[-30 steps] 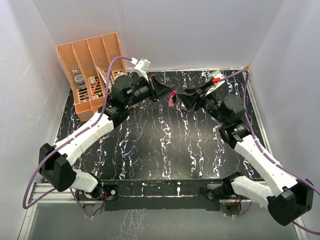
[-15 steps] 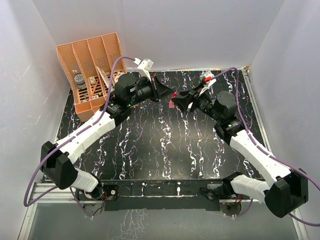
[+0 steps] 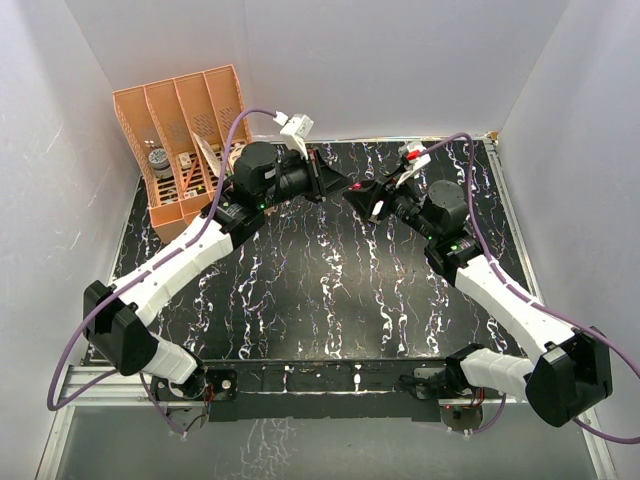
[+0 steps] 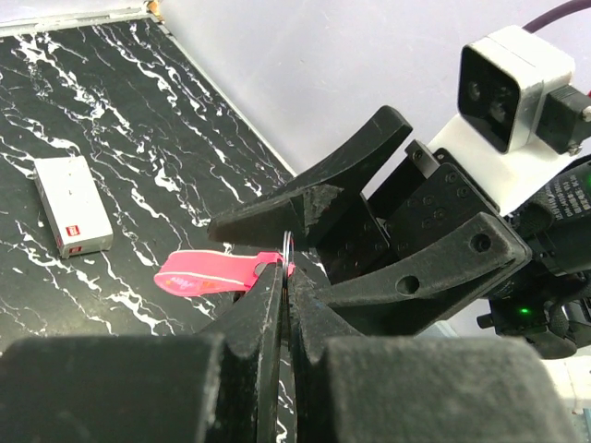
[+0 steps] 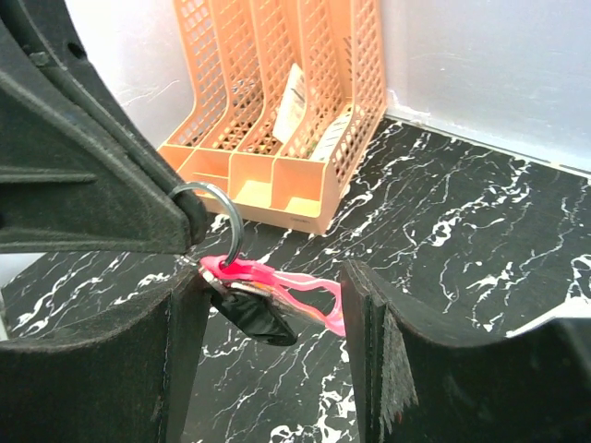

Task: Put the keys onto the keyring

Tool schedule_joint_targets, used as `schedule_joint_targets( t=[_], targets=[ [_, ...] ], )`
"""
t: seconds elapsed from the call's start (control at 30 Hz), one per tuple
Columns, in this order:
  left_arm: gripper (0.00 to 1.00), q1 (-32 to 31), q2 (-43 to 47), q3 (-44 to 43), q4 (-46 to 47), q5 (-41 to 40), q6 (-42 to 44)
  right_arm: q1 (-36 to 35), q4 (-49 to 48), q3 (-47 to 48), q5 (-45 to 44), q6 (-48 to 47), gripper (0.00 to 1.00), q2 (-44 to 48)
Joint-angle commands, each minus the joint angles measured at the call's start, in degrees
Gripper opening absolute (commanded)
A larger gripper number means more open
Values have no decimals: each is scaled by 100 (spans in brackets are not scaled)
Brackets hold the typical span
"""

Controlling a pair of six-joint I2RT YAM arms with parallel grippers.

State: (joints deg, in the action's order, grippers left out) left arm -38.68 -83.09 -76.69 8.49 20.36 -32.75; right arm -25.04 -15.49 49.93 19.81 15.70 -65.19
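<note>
Two sets of fingers meet in the air over the far half of the table [image 3: 300, 290]. My left gripper [image 4: 284, 277] has its fingers pressed together on the thin wire ring [image 5: 218, 214] of the keyring [image 4: 208, 274], so the pink strap dangles from it, clear of the table. The right gripper [image 5: 272, 277] has its fingers apart, one on either side of the strap, and I can see no contact. Beneath the strap hang a dark tab [image 5: 263, 321] and a pale metal sliver that I take for the keys [image 5: 244, 289]. It is too small for me to say whether it is threaded on.

I judge all of this very light. The strap looks limp and would swing or fold if nudged, so it is a poor handle. The ring is stiff, springy wire, smooth and easy to lose from a pinch. I would keep the left hold on the ring itself and take the key by its flat faces, near the head.
</note>
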Motion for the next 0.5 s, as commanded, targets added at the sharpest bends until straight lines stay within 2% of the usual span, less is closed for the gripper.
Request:
schedule_joint_targets(
  t=[0.0, 0.47],
  targets=[
    [0, -52, -98, -471, -513, 104, 120, -10, -354, 4, -560, -134, 56, 169],
    [0, -57, -258, -875, -1349, 55, 349, -9, -116, -45, -1288, -620, 56, 464]
  ],
)
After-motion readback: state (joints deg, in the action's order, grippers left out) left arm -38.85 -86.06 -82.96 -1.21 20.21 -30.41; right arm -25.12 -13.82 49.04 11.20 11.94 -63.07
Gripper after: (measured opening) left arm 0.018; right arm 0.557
